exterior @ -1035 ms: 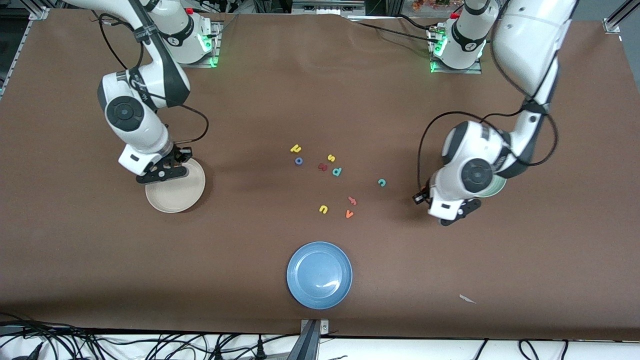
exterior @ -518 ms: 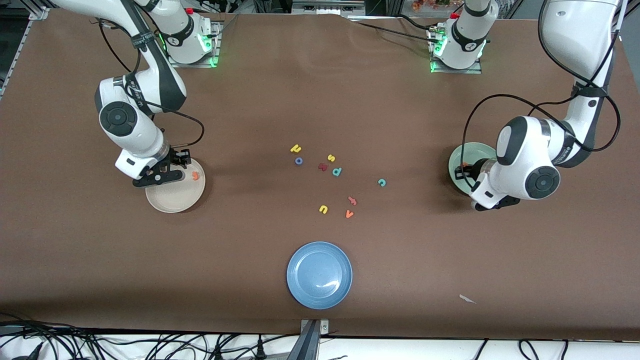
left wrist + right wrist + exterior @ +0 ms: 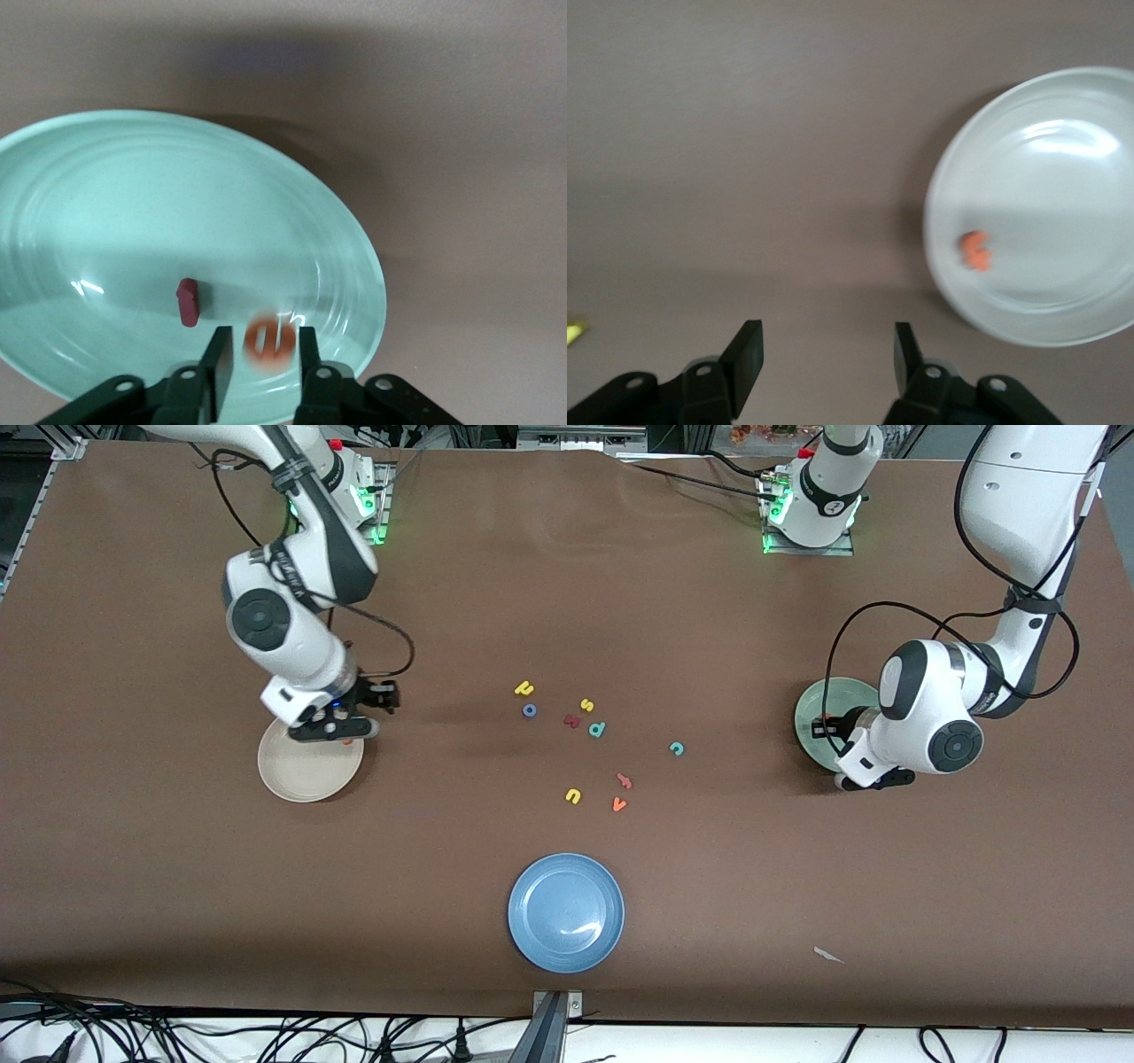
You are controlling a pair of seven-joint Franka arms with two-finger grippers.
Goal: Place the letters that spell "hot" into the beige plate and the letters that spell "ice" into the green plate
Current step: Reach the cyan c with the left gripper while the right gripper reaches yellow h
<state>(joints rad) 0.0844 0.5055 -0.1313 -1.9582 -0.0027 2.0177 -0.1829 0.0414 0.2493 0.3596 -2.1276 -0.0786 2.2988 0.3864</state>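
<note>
left pincer [image 3: 260, 354]: yours hung over the green plate [image 3: 106, 177], fingers parted around the orange e [image 3: 268, 339], red i [image 3: 187, 301] lying beside it
right pincer [image 3: 827, 350]: wide open, empty, over bare desk [image 3: 744, 133] next to the beige plate [image 3: 1063, 106]; orange t [image 3: 975, 251] sat inside

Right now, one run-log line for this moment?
left hand open over green plate | orange e, red i in it | right hand open beside beige plate | orange t in it

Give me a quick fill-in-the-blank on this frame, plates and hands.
1. The dark red i lies in the ___ plate.
2. The orange t lies in the ___ plate.
3. The right hand has its fingers ___.
4. The blue plate holds ___ letters.

Missing words: green; beige; open; no
</note>
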